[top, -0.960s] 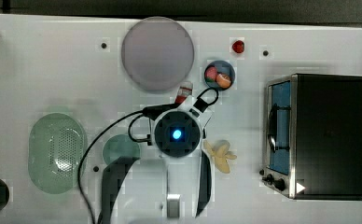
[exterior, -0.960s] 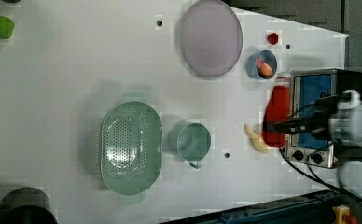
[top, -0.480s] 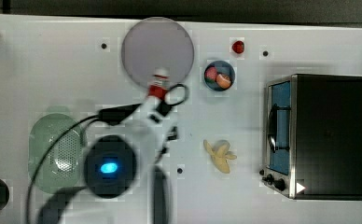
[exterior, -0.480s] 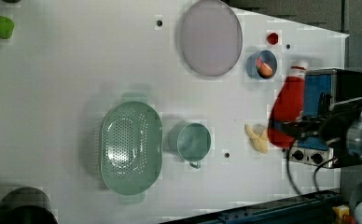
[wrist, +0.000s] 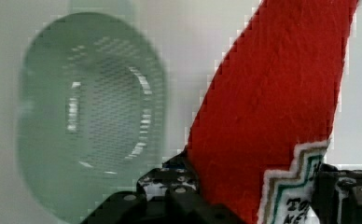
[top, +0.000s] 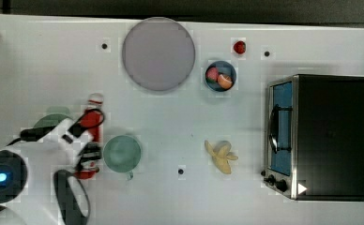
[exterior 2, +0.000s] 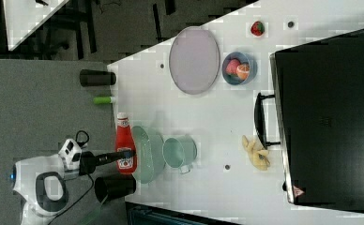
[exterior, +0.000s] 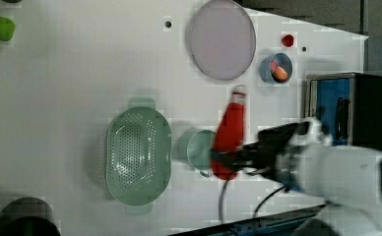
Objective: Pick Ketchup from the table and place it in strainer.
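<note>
You see the gripper (exterior: 228, 160) closed on the Ketchup (exterior: 231, 132); its black fingers (exterior: 238, 156) clamp the lower, labelled part of the red bottle, and the bottle is lifted off the desk (exterior: 66, 73). In the wrist view the Ketchup (wrist: 272, 116) stands between the two fingers (wrist: 170, 196), and its white label is just at the grip.

I take the strainer (exterior: 138, 156) as the landmark. In the left view the Ketchup hangs to the left view's right of the strainer, with the green cup (exterior: 201, 150) between them, and the bottle's body covers a part of the cup's rim. The white cap points away from the gripper, towards the grey plate (exterior: 222, 39). In the right view the Ketchup (exterior 2: 125, 145) appears just beside the strainer (exterior 2: 147, 154), at the right view's left of it, and the green cup (exterior 2: 179, 152) is on the strainer's other side. In the top view the arm covers most of the strainer (top: 53, 117), and the Ketchup (top: 91, 126) shows beside it, next to the green cup (top: 122, 153).

Farther from the strainer, beyond the cup, you find the banana (top: 221, 157), the blue bowl (top: 221, 77) with fruit, the small red ball (top: 239, 47) and the black oven (top: 323, 136). The strainer (wrist: 90, 116) holds nothing in the wrist view.
</note>
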Action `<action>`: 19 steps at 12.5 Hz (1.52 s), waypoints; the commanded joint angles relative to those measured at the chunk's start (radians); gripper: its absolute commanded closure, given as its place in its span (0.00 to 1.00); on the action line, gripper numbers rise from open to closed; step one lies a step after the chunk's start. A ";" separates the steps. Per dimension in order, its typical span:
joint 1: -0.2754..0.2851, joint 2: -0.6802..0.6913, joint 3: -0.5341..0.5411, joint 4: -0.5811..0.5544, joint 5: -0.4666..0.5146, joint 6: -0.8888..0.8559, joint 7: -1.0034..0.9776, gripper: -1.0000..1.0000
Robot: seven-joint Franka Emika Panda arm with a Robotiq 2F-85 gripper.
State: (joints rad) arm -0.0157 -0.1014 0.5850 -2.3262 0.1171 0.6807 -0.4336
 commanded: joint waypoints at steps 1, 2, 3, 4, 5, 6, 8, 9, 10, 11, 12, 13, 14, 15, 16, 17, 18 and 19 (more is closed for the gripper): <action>-0.001 0.061 0.054 0.016 0.007 0.113 0.232 0.38; -0.001 0.102 0.075 0.017 0.007 0.152 0.274 0.38; 0.001 0.145 0.095 0.018 0.007 0.194 0.305 0.38; 0.004 0.189 0.113 0.019 0.007 0.243 0.327 0.38; 0.007 0.235 0.127 0.019 0.007 0.298 0.352 0.38; 0.012 0.280 0.137 0.019 0.007 0.349 0.380 0.38; 0.025 0.356 0.142 0.020 0.004 0.413 0.402 0.38; 0.030 0.385 0.142 0.020 0.004 0.422 0.402 0.35; 0.032 0.407 0.141 0.022 0.004 0.427 0.402 0.26; 0.032 0.421 0.140 0.023 0.004 0.431 0.402 0.15; 0.032 0.428 0.140 0.025 0.004 0.439 0.402 0.03; 0.030 0.425 0.139 0.029 0.004 0.444 0.402 0.00; 0.027 0.415 0.138 0.036 0.004 0.444 0.404 0.00; 0.017 0.394 0.135 0.050 0.005 0.441 0.407 0.00; -0.002 0.364 0.129 0.064 0.012 0.439 0.408 0.00; -0.026 0.329 0.120 0.076 0.019 0.431 0.408 0.00; -0.054 0.291 0.110 0.092 0.020 0.414 0.408 0.00; -0.083 0.253 0.097 0.108 0.021 0.383 0.408 0.00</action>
State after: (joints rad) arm -0.0350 0.2142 0.7031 -2.2656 0.1423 1.0781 -0.0848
